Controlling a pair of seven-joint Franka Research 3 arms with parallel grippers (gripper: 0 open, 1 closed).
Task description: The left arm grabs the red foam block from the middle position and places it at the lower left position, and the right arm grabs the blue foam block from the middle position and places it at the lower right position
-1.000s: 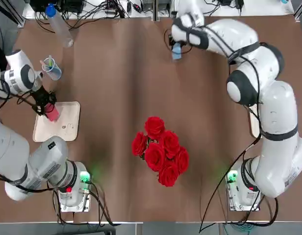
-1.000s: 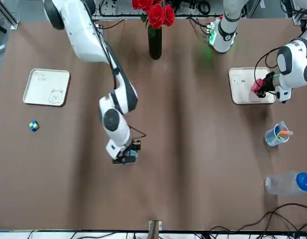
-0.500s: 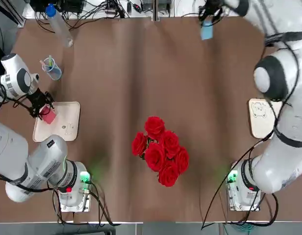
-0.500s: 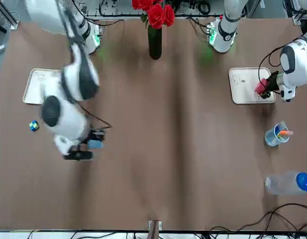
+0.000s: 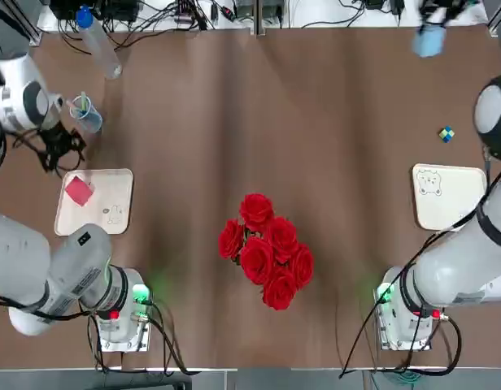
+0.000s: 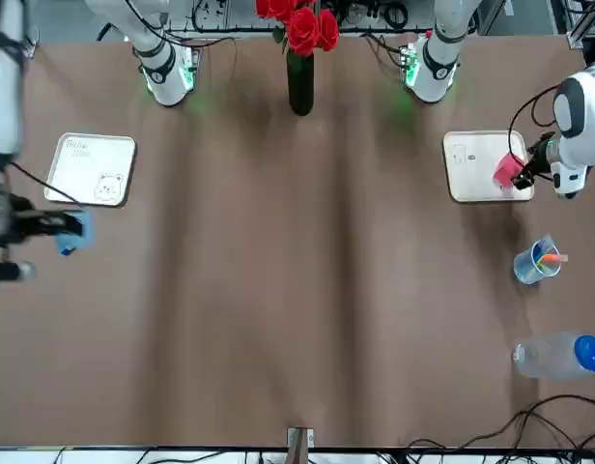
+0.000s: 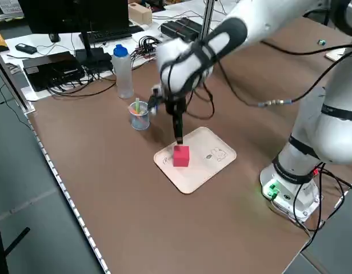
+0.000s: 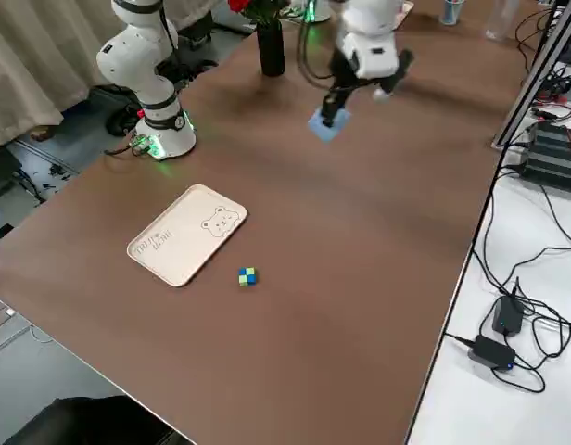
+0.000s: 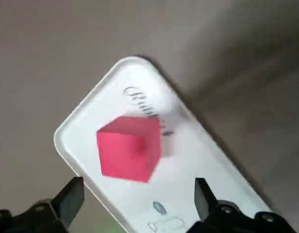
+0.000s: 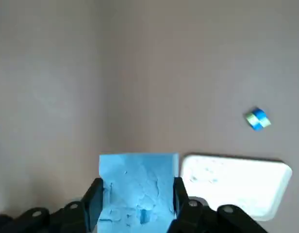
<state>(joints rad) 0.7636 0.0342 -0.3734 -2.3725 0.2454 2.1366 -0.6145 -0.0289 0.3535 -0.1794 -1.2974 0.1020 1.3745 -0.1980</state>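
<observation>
The red foam block (image 5: 78, 190) lies free on the left white tray (image 5: 108, 213), also seen as red block (image 7: 181, 156) and red block (image 9: 129, 148). My left gripper (image 5: 59, 151) hangs open just past it, its fingers (image 7: 178, 129) above the tray's far end. The blue foam block (image 5: 429, 39) is held in the air near the table's far right corner by my right gripper (image 8: 334, 109), which is shut on it. In the right wrist view the blue block (image 10: 137, 187) sits between both fingers (image 10: 93, 200), with the right white tray (image 10: 237, 184) to the right of it.
A vase of red roses (image 5: 265, 248) stands centre near the bases. A cup (image 5: 86, 114) with pens and a lying bottle (image 5: 96, 41) are at the far left. A small blue-green cube (image 5: 446, 135) lies beyond the right tray (image 5: 448, 197).
My left gripper opened, let go of the red block on the tray and drew back. The right arm swung the blue block from the far middle out to the far right.
</observation>
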